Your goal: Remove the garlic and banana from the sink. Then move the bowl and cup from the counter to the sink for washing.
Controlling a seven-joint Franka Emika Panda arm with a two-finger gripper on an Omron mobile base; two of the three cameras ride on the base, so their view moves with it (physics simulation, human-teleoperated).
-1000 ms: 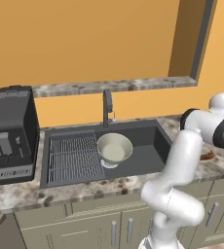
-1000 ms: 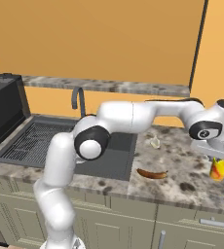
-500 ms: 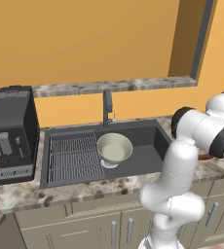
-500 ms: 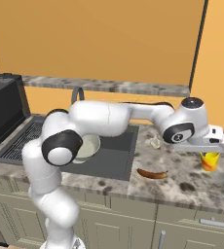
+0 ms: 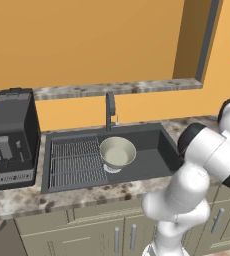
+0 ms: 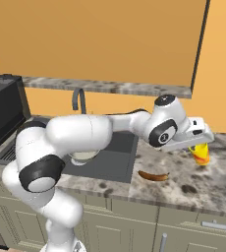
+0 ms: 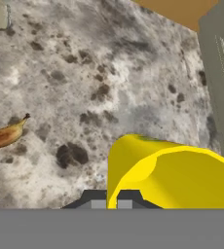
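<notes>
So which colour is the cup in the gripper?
Bright yellow cup; the hand view shows it best.

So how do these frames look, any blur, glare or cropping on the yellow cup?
Right base view: sharp, evenly lit, no glare; the bright yellow cup hangs under the hand, partly hidden by it. Hand view: cup is cut off at the frame edge; the orange-yellow banana is cropped at the side. Left base view: soft shading inside the dark grey sink, no blur.

Worktop [image 7: 84,73]: mottled grey-brown stone, matt. Cup [image 7: 172,175]: smooth, glossy yellow plastic. Bowl [image 5: 118,151]: smooth pale cream; sink [image 5: 152,162] matt dark grey.
</notes>
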